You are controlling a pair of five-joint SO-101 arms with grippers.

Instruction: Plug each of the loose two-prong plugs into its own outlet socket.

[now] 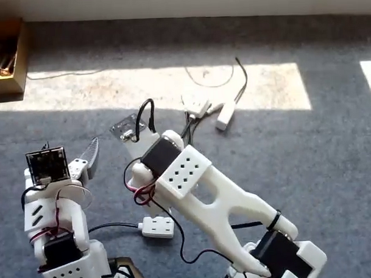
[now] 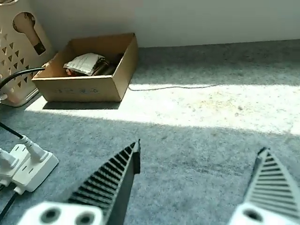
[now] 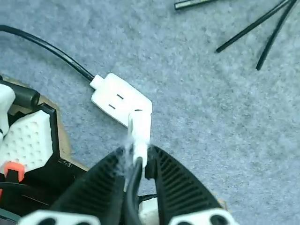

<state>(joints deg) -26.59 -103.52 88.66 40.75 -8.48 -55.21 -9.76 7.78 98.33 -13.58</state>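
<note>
Right claw point(image 3: 136, 152): pressed together on white two-prong plug point(image 3: 139, 129), dark cord running back between fingers. Plug nose above end of white outlet block point(image 3: 117, 96) on grey carpet point(image 3: 211, 117), just beside two bare slot pairs; prongs not yet seated.
Left claw point(image 2: 199, 147): spread wide, holding nothing, hanging above carpet, apart from second white strip point(image 2: 28, 166) with cords plugged in.

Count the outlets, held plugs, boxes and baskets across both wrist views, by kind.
Outlets: 2 (left-view outlet, right-view outlet)
Held plugs: 1 (plug in the right pincer)
Boxes: 1 (box)
Baskets: 1 (basket)
Total: 5
</note>
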